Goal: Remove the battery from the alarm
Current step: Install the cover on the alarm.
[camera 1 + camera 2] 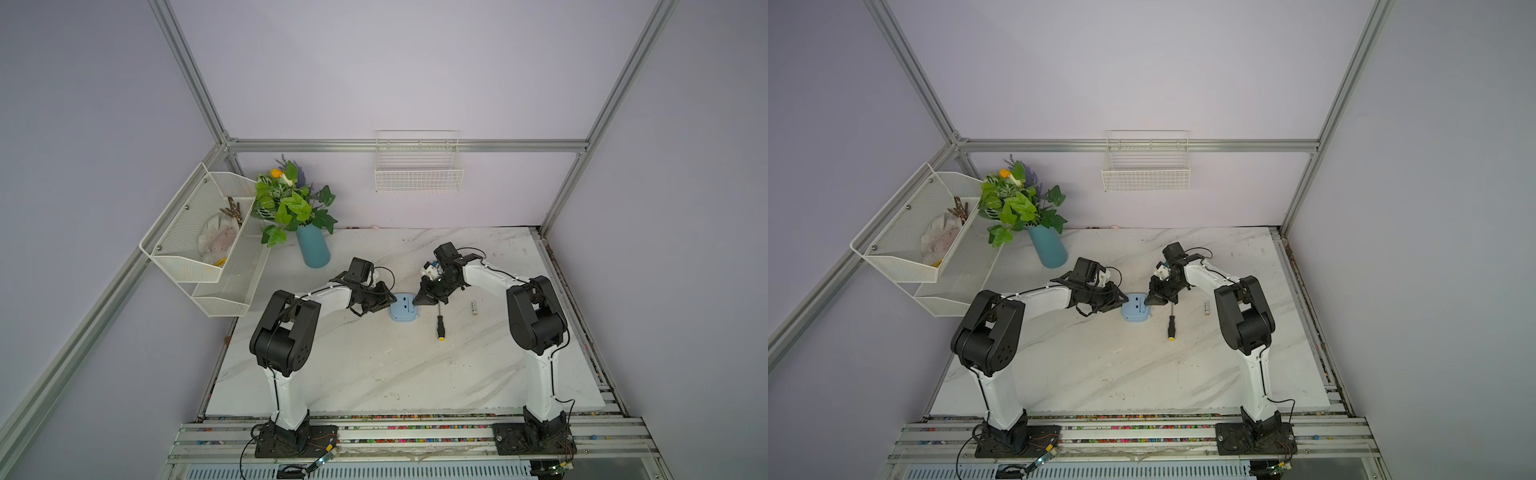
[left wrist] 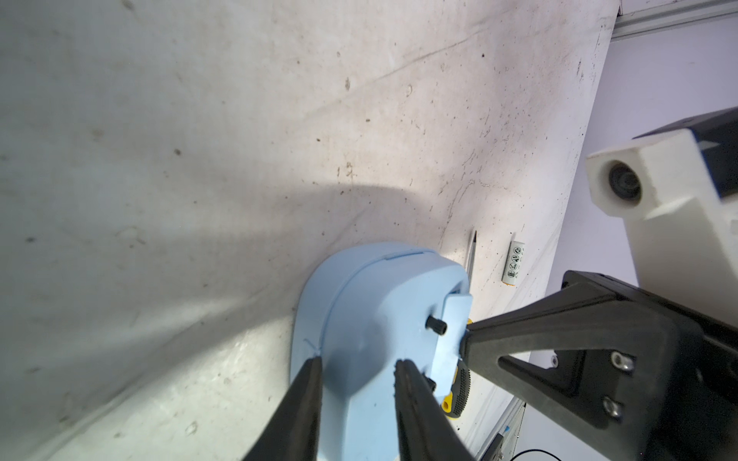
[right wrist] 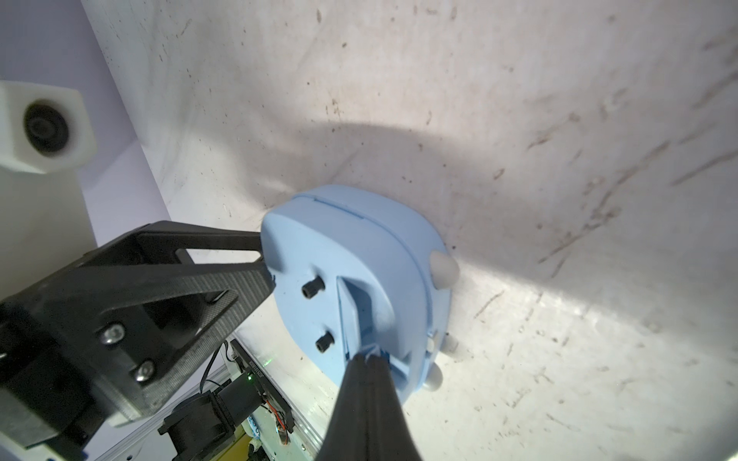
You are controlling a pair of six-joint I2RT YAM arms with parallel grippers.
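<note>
Both top views are evenly lit but kinda dull and soft, with only faint shadows on the white marble-pattern tabletop [image 1: 374, 374]. The wrist views have way more contrast: bright washed-out patches on that tabletop, plus a big soft-edged dark shadow arcing behind the light-blue rounded plastic alarm clock [image 3: 351, 247]. The white boxy camera housing [image 3: 40, 127] sitting close to the lens comes out blurry.

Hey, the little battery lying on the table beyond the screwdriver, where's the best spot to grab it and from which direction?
Grip the battery across its middle, coming straight down from above. It lies flat on its side on the table, apart from the screwdriver, so jaws closing across its round width should probably hold it best.
</note>
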